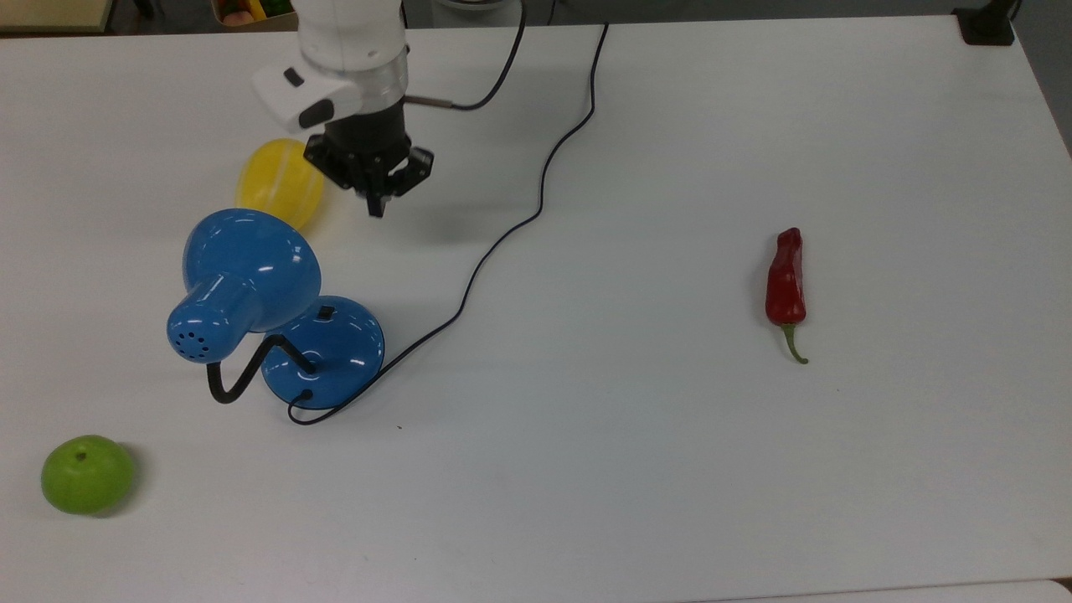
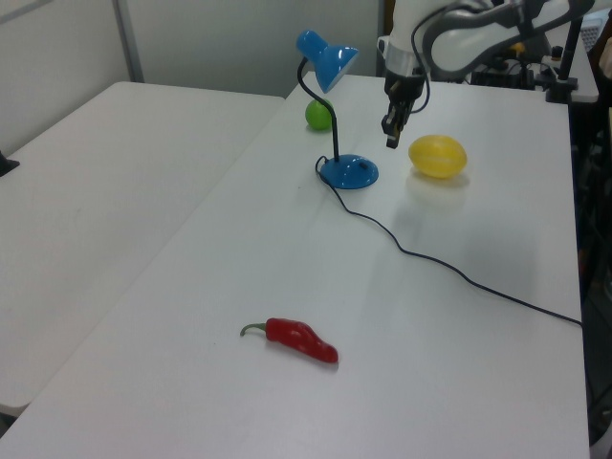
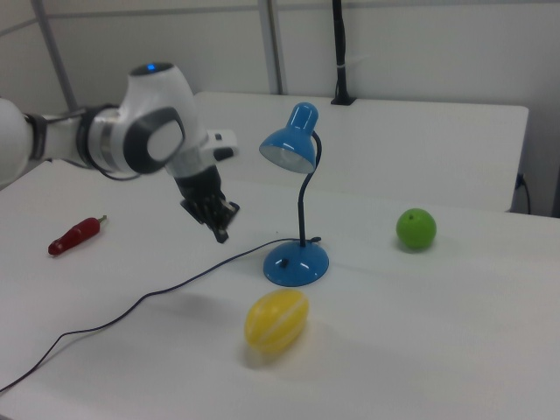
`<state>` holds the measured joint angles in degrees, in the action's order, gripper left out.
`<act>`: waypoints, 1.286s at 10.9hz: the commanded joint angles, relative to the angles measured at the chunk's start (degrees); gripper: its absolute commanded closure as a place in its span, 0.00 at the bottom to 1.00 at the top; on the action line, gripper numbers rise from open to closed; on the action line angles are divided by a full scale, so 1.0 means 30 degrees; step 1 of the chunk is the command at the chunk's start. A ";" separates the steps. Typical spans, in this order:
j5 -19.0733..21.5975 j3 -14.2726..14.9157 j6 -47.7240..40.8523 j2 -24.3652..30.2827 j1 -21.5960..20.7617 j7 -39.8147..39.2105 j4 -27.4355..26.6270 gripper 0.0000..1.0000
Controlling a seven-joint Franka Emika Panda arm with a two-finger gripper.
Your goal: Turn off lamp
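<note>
The glossy blue lamp stands at the top view's left, its bell shade (image 1: 247, 260) hanging over the round base (image 1: 339, 356). A small black switch (image 1: 326, 313) sits on the base's top, and the black cord (image 1: 536, 193) runs off toward the far edge. My gripper (image 1: 376, 205) hangs shut and holds nothing, well clear of the base and above the bare table between the yellow fruit and the cord. In the left view the gripper (image 2: 391, 142) is above and to the right of the lamp base (image 2: 349, 172). In the right view the gripper (image 3: 220, 233) is left of the lamp (image 3: 297, 262).
A yellow lemon-like fruit (image 1: 279, 182) lies close behind the shade. A green apple (image 1: 87, 474) sits near the top view's lower left corner. A red chilli (image 1: 785, 280) lies far to the top view's right. The cord snakes across the table's middle.
</note>
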<state>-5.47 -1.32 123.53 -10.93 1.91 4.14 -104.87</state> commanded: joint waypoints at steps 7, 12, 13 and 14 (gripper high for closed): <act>-0.0197 0.0351 -0.9150 0.4635 -0.2626 -0.0820 0.2321 1.00; -0.0080 0.0380 -0.9097 0.4611 -0.2542 -0.0823 0.2292 0.00; -0.0080 0.0380 -0.9154 0.4611 -0.2425 -0.0823 0.2292 0.00; 0.0094 0.0380 -0.9242 0.4640 -0.2163 -0.0852 0.2292 0.00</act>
<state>-5.48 -0.69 96.62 2.52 -5.30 3.04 -97.62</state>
